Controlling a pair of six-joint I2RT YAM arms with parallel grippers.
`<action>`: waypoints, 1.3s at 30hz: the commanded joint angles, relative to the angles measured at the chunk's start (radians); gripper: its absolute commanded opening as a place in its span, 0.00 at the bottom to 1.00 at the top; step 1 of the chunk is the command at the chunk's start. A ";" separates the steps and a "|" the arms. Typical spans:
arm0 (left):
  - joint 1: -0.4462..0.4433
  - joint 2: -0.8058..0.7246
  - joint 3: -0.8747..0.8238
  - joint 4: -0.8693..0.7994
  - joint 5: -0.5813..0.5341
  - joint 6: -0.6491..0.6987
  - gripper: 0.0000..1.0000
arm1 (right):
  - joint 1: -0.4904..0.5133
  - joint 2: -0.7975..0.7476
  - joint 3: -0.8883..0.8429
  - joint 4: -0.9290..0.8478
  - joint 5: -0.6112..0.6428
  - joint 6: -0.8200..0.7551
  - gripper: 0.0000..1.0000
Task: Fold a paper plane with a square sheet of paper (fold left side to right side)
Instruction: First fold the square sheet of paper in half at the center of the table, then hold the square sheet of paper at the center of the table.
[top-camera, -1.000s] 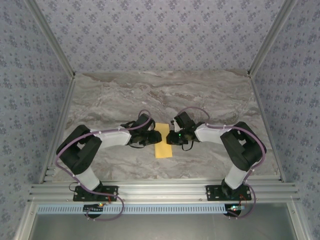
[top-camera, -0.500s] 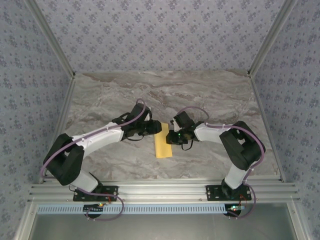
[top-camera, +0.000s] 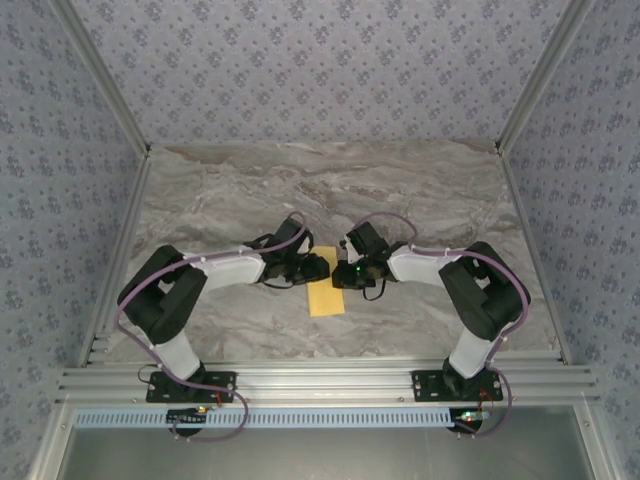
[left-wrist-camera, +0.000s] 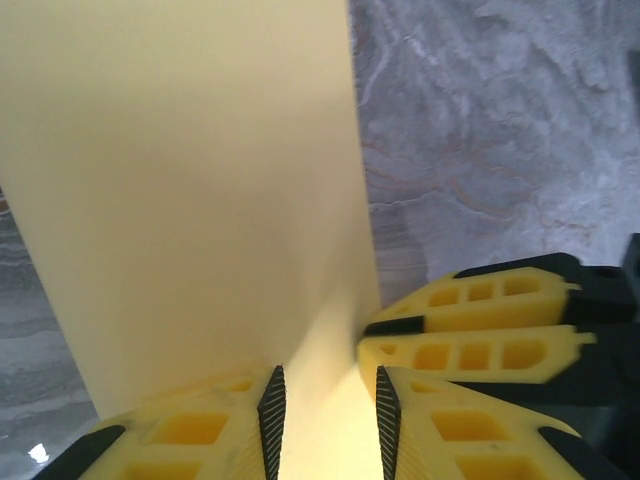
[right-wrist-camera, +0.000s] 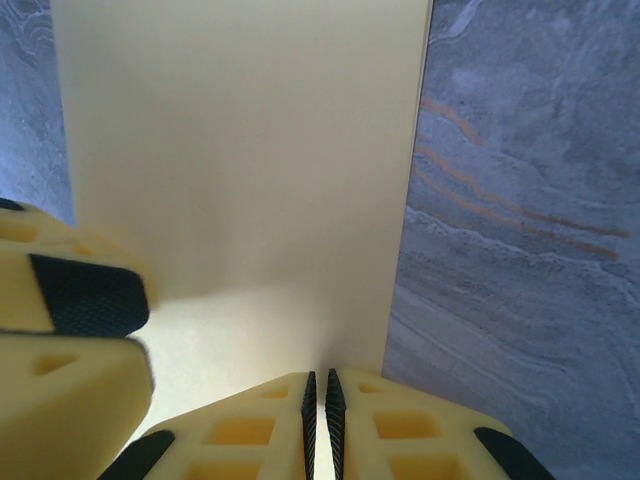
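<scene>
Plainly, the square sheet of paper (top-camera: 327, 297) lies on the marble table (top-camera: 420, 190) as a narrow yellow rectangle. Its long sides run from 12 to 6 o'clock, and it sits a little toward 6 o'clock of the table's middle in the top view. Both arms meet over its 12 o'clock end: the left gripper (top-camera: 322, 267) comes in from 9 o'clock and the right gripper (top-camera: 338, 275) from 3 o'clock, the two heads just beside each other above the paper. In the left wrist view the sheet spreads pale and flat from 6 o'clock up to 12 and across to 9 o'clock, with grey veined marble at 1 to 3 o'clock. The left jaws stand released, their dark pads (left-wrist-camera: 272, 410) apart with bare yellow paper in the gap between them, and they pinch nothing. The right gripper's yellow fingers lie at 4 o'clock of that view, at the sheet's edge. In the right wrist view the paper covers 9 to 12 o'clock, and its straight edge runs down at about 1 o'clock against the marble. The right jaws are clenched to a hairline slit at 6 o'clock, over the sheet and holding nothing. One of the left gripper's fingers (right-wrist-camera: 85, 295) hovers over the paper at 8 o'clock.
</scene>
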 joint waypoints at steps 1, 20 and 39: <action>-0.005 0.022 -0.032 0.000 -0.030 0.000 0.30 | 0.005 0.033 -0.007 -0.115 0.076 -0.028 0.17; 0.081 -0.202 -0.147 -0.023 -0.025 0.055 0.29 | -0.001 0.030 -0.011 -0.117 0.056 -0.042 0.17; -0.029 -0.006 -0.120 0.126 0.017 -0.013 0.28 | 0.006 0.001 -0.015 -0.087 0.018 -0.030 0.17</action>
